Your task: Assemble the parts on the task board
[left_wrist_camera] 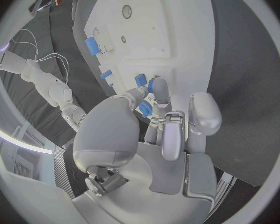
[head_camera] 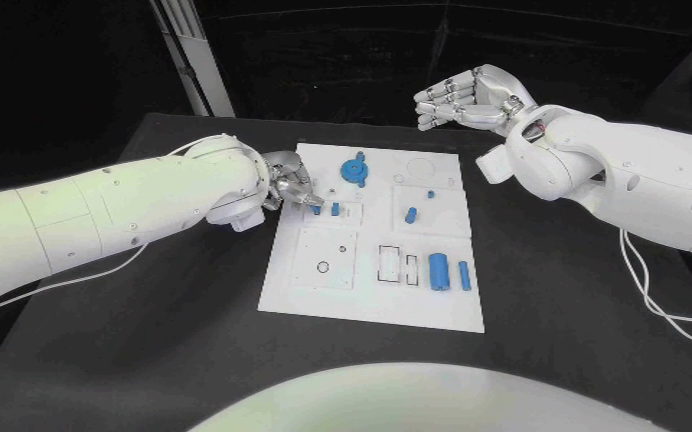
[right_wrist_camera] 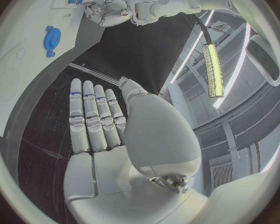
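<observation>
The white task board (head_camera: 306,287) lies mid-table. My left hand (head_camera: 289,187) reaches over its left edge, thumb and a finger pinching a small blue part (head_camera: 316,209) just above the board; a second small blue part (head_camera: 335,209) stands beside it. The left wrist view shows the left hand (left_wrist_camera: 159,134) with the pinched blue part (left_wrist_camera: 144,108) between its fingertips. A blue gear (head_camera: 355,170) sits at the far side and two blue cylinders (head_camera: 437,270) at the near right. My right hand (head_camera: 464,97) hangs raised beyond the far edge; the right hand (right_wrist_camera: 96,134) is part open, fingers loosely curled, empty.
Two more small blue parts (head_camera: 411,215) lie mid-board. A slanted metal post (head_camera: 188,32) stands at the back left. White cables (head_camera: 87,272) trail under the left arm and a cable (head_camera: 642,282) under the right arm. Black table (head_camera: 173,352) surrounds the board.
</observation>
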Controlling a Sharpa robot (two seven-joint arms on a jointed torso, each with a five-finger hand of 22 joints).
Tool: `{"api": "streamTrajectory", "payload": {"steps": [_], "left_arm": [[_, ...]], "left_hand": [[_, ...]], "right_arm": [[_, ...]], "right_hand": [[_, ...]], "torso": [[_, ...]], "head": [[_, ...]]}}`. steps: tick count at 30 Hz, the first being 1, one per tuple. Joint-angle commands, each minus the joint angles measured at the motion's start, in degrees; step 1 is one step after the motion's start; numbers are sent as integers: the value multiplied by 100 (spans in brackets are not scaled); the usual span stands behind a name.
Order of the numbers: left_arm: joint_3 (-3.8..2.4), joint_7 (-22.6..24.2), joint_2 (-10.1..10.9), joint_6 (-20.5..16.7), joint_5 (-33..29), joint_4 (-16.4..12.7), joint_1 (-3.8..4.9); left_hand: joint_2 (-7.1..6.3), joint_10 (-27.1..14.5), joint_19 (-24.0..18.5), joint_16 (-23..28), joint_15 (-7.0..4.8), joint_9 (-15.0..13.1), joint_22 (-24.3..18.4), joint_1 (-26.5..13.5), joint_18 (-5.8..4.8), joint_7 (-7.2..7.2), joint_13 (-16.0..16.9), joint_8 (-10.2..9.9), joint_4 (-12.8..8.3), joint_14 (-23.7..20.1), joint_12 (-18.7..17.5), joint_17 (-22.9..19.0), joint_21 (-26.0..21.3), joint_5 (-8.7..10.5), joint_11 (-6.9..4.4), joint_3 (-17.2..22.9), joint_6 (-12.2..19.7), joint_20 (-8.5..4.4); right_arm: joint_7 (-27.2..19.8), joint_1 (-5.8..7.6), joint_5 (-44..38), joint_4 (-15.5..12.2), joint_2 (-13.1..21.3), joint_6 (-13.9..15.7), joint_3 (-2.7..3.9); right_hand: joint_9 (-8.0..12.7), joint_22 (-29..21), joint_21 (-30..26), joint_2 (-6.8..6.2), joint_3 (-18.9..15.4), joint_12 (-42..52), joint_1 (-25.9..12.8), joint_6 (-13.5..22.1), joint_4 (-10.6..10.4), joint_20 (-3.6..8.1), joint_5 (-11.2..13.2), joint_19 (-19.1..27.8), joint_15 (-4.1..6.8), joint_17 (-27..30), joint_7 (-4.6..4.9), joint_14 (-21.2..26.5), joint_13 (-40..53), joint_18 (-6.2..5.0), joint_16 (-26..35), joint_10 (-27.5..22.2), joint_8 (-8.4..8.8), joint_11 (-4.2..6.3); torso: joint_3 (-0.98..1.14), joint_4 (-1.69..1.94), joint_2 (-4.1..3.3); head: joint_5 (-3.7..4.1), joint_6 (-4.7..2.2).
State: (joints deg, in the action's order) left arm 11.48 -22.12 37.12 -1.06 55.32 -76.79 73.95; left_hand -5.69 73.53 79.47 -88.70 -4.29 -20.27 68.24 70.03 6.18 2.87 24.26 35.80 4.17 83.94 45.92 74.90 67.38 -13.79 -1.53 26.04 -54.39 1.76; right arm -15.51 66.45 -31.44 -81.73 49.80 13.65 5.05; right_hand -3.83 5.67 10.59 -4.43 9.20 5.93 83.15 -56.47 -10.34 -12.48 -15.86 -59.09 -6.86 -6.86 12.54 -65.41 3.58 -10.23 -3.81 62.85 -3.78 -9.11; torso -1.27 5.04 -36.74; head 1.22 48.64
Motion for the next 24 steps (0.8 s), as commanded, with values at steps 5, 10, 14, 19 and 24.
{"api": "streamTrajectory", "payload": {"steps": [5, 10, 14, 19, 24], "left_arm": [[-2, 1, -23, -153, 82, 22, -29], [-2, -57, -39, -71, 96, 43, -37], [-3, -95, -42, 34, 100, 52, -39], [-3, -118, -38, 169, 102, 52, -40], [-3, -143, -37, 268, 102, 52, -41]], "left_hand": [[-25, 25, 24, -9, -46, -5, 5, 38, -34, 1, 16, 29, -762, 545, 30, 1221, 22, -23, -5, 783, -43, -9], [-26, 28, 23, -8, -47, -6, 2, 36, -33, 0, 19, 30, -763, 545, 33, 1219, 19, -25, -6, 786, -45, -9], [-26, 28, 23, -8, -47, -6, 2, 36, -33, 0, 19, 30, -763, 545, 33, 1219, 19, -25, -6, 786, -45, -9], [-42, 36, 24, -9, -49, -6, 3, 34, -34, -3, 27, 33, -776, 545, 38, 1220, 19, -30, -9, 799, -51, -11], [-62, 47, 22, -8, -52, -6, -2, 30, -32, -6, 38, 37, -792, 544, 45, 1218, 13, -43, -12, 813, -59, -14]], "right_arm": [[-54, 10, 21, -3, 1, -38, 3], [-53, 10, 21, 0, -4, -41, 3], [-53, 10, 21, 3, -4, -43, 3], [-52, 9, 21, 5, -4, -46, 3], [-52, 9, 21, 6, -5, -50, 3]], "right_hand": [[2, -5, -20, 44, -3, -2, -32, 31, 43, -25, -24, -29, 15, 6, -5, 10, 2, -24, -1, -55, 17, -2], [2, -5, -20, 44, -3, -2, -32, 31, 43, -25, -24, -29, 15, 6, -5, 10, 2, -24, -1, -55, 17, -2], [2, -5, -20, 44, -3, -2, -32, 31, 43, -25, -24, -29, 15, 6, -5, 10, 2, -24, -1, -55, 17, -2], [2, -5, -20, 44, -3, -2, -32, 31, 43, -25, -24, -29, 15, 6, -5, 10, 2, -24, -1, -55, 17, -2], [2, -5, -20, 44, -3, -2, -32, 31, 43, -25, -24, -29, 15, 6, -5, 10, 2, -24, -1, -55, 17, -2]], "torso": [[-1, -7, -7], [-2, -8, -4], [0, -5, -3], [0, -4, -2], [0, -8, -2]], "head": [[3, 11], [5, 14], [5, 16], [4, 11], [-3, 10]]}}
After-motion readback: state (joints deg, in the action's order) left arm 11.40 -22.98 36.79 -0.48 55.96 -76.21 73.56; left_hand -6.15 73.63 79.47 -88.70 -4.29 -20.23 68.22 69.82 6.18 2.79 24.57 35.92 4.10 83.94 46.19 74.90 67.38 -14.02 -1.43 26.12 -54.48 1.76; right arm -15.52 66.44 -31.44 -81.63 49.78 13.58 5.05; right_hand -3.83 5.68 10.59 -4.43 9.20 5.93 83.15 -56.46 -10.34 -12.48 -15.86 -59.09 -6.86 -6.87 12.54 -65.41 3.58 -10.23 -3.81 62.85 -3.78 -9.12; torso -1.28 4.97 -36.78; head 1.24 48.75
